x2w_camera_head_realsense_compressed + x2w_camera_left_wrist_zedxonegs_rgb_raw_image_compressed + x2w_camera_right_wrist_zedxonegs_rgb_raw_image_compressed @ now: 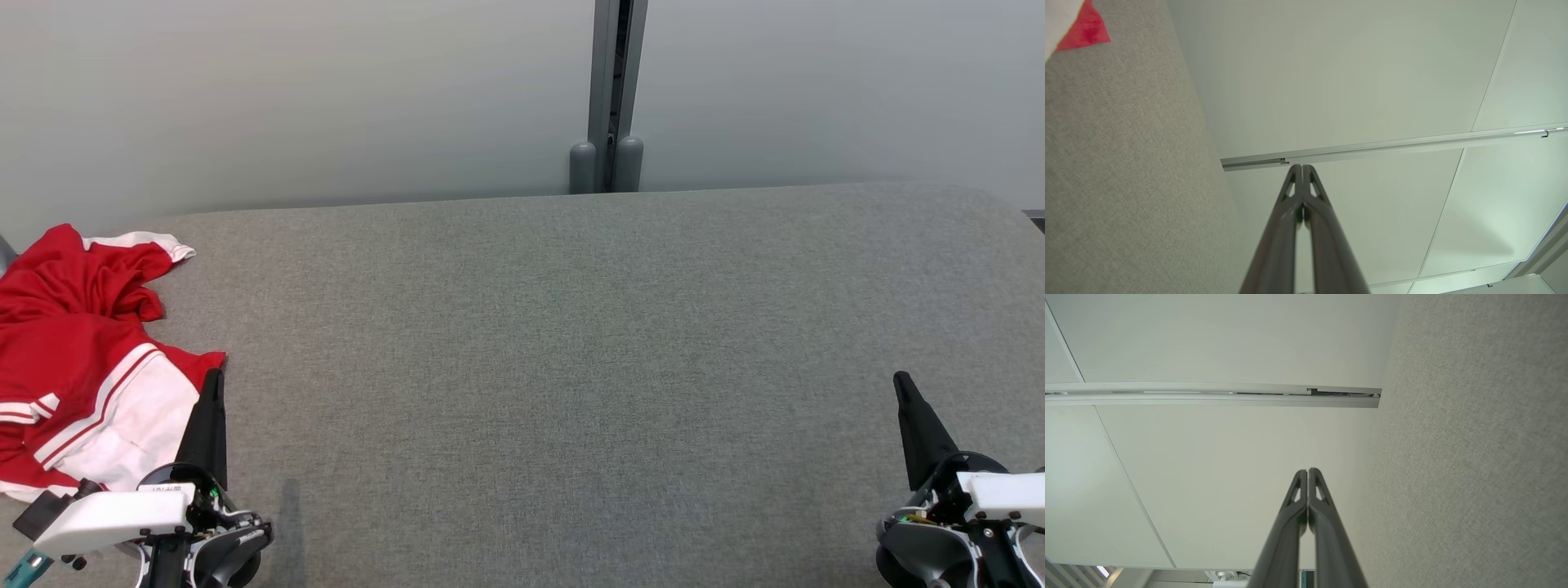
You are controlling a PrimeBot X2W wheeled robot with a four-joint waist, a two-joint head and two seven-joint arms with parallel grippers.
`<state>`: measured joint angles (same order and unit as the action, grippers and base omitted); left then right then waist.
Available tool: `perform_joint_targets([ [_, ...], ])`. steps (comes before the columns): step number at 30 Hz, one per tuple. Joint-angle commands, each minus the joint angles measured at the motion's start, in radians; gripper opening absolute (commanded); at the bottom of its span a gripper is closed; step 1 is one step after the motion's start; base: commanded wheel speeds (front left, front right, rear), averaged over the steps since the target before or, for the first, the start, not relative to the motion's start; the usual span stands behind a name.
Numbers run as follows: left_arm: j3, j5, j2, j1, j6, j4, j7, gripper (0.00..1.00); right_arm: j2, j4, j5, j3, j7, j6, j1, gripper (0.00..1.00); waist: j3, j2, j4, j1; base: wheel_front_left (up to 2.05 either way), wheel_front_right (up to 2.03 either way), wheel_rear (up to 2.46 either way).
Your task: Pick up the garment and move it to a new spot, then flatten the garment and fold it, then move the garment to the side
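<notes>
Two grippers, both sitting nearest the camera. Left gripper (212,388) is hanging at the near left over the table (531,367), pointing away toward the wall, jaws clenched tip to tip and empty. In the left wrist view its fingers (1280,237) are pressing together. Right gripper (904,390) is hanging at the near right in the same pose, jaws clenched too and empty. The right wrist view is showing its fingers (1331,539) meeting flat at the tips.

One garment (73,359), red with white panels and striped trim, is lying crumpled at the table's left edge, partly running out of the head view on the left. Its long axis is running near to far, roughly along that edge. The near end is showing a white panel with red stripes, just beside the left gripper. They are not touching. The far end is tapering to a white-banded cuff (147,241) pointing away and slightly right, toward the wall. A red corner of it is showing at the top left of the left wrist view, apart from the fingers.

One table, gray fabric top, is stretching across the whole head view. Behind it two pale wall panels (326,98) are meeting at one gray post (608,82), with two rounded gray caps (582,167) sitting at its foot.
</notes>
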<state>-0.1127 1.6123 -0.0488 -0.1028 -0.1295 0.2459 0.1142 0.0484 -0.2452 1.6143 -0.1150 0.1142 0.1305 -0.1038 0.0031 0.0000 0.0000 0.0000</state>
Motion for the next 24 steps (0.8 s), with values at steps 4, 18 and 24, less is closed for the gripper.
perform_joint_targets([
  [4,-0.003,0.001,-0.003,-0.013,-0.002,-0.002,0.003,0.0,0.004,0.002,-0.003,0.0,0.002,0.0,-0.009,0.0,0.0,0.0,0.0,0.0,0.0,0.0,0.0],
  [18,-0.003,0.001,-0.003,-0.013,-0.002,-0.002,0.003,0.0,0.004,0.002,-0.003,0.0,0.002,0.0,-0.009,0.0,0.0,0.0,0.0,0.0,0.0,0.0,0.0],
  [24,-0.003,0.001,-0.003,-0.013,-0.002,-0.002,0.003,0.0,0.004,0.002,-0.003,0.0,0.002,0.0,-0.009,0.0,0.0,0.0,0.0,0.0,0.0,0.0,0.0],
])
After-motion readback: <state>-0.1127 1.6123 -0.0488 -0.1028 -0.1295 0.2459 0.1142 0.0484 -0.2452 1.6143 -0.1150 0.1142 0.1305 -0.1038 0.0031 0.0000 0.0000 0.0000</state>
